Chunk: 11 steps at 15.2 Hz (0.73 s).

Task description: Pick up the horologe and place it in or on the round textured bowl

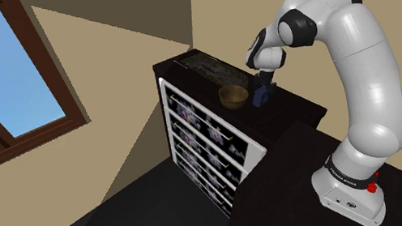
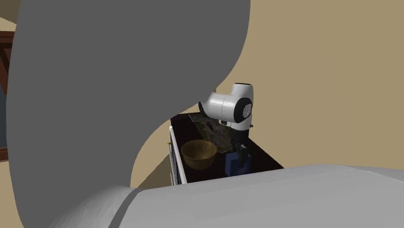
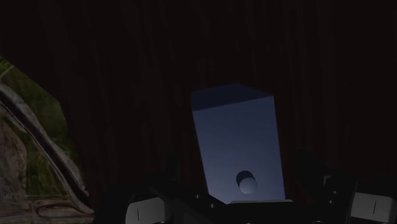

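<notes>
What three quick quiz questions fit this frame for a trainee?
1. True or false: the blue clock already sits in the brown bowl.
2. In the shoulder view, on which side of the clock is the bowl? A) left B) right C) underneath it
3. Fill the gap: in the wrist view the jaws stand ___ on either side of the clock, not touching it.

Key: 1 false, it stands on the dark cabinet top beside the bowl; 2 A; 3 open.
</notes>
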Tool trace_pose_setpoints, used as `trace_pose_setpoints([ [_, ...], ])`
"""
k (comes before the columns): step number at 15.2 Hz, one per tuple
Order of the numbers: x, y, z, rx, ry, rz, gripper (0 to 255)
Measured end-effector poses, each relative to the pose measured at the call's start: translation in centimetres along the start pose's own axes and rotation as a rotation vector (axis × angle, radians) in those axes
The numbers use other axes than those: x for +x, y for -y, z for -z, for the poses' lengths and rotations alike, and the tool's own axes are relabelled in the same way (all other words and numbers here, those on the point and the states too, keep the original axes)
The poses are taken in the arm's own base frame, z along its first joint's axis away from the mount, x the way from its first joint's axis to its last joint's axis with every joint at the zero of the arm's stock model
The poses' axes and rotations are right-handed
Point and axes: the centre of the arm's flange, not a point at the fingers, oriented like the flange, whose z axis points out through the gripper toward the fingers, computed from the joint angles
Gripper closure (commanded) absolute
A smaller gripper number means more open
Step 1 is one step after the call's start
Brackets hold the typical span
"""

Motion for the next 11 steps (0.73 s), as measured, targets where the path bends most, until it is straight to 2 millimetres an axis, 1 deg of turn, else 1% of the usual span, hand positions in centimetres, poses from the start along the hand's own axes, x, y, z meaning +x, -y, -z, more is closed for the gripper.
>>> trace_pose_setpoints([
  [2, 0.0, 0.0, -0.01, 0.0, 0.0, 0.0, 0],
  [3, 0.0, 0.0, -0.01, 0.0, 0.0, 0.0, 255],
  [11, 0.04, -0.04, 0.04, -0.002, 0.0, 0.001, 255],
])
